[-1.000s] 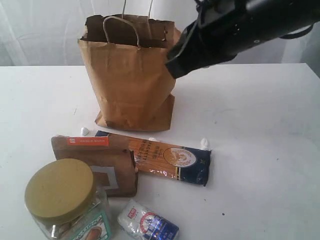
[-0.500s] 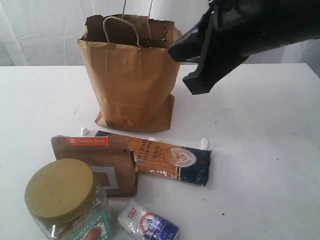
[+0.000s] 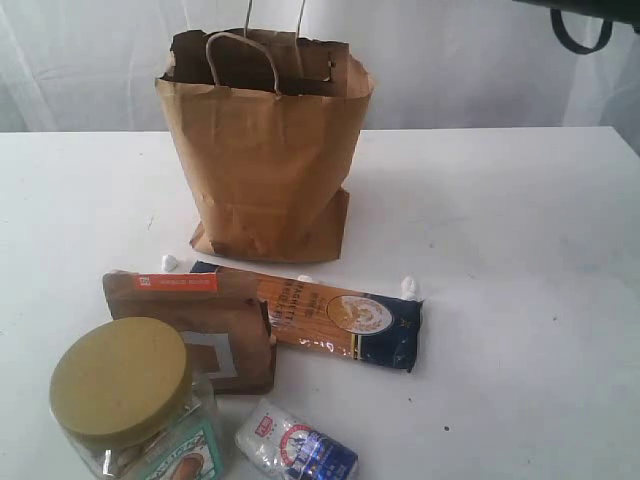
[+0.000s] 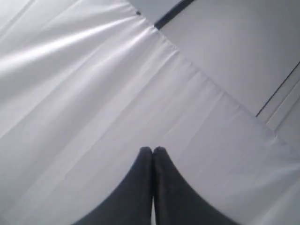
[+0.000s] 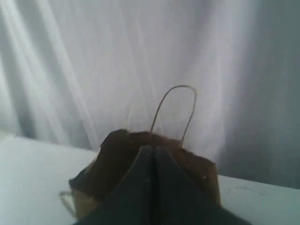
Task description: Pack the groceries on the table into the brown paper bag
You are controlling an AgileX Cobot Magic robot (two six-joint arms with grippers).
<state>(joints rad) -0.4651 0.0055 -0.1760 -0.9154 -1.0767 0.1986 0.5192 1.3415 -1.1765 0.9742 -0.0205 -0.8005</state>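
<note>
A crumpled brown paper bag (image 3: 262,150) stands upright and open at the back of a white table (image 3: 500,260). In front lie a blue and orange spaghetti pack (image 3: 340,320), a brown pouch (image 3: 195,325) lying over one end of it, a gold-lidded clear jar (image 3: 130,405) and a small white and blue packet (image 3: 297,450). The spaghetti is probably light, stiff and brittle, best pinched across its middle; the jar looks heavier and slippery. The left gripper (image 4: 153,151) and right gripper (image 5: 153,149) are both closed and empty, the right facing the bag's top
</note>
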